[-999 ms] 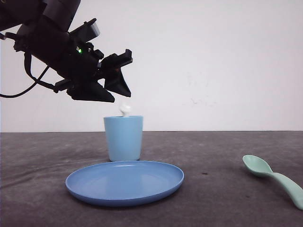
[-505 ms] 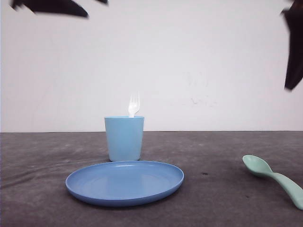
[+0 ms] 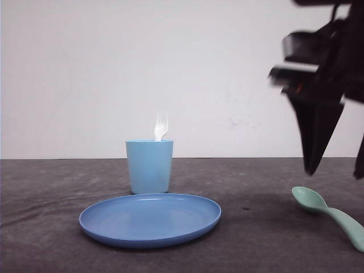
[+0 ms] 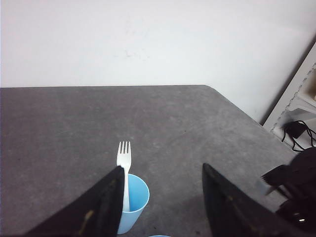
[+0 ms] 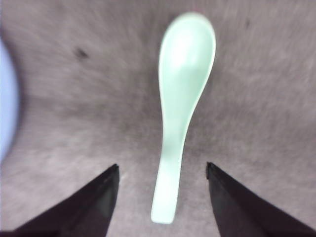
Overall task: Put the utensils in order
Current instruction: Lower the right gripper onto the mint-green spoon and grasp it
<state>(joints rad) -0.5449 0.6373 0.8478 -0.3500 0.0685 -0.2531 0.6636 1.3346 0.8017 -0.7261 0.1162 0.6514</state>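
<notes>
Matte black arm (image 3: 324, 68), 2 pointed wedge-shaped black fingers (image 5: 94, 207), silvery blurred wrist.

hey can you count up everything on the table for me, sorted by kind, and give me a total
Forks: 1, the white fork standing tines-up in the cup
Spoons: 1, the mint-green spoon lying on the table
Cups: 1, the light blue cup
Plates: 1, the blue plate
Total: 4
</notes>
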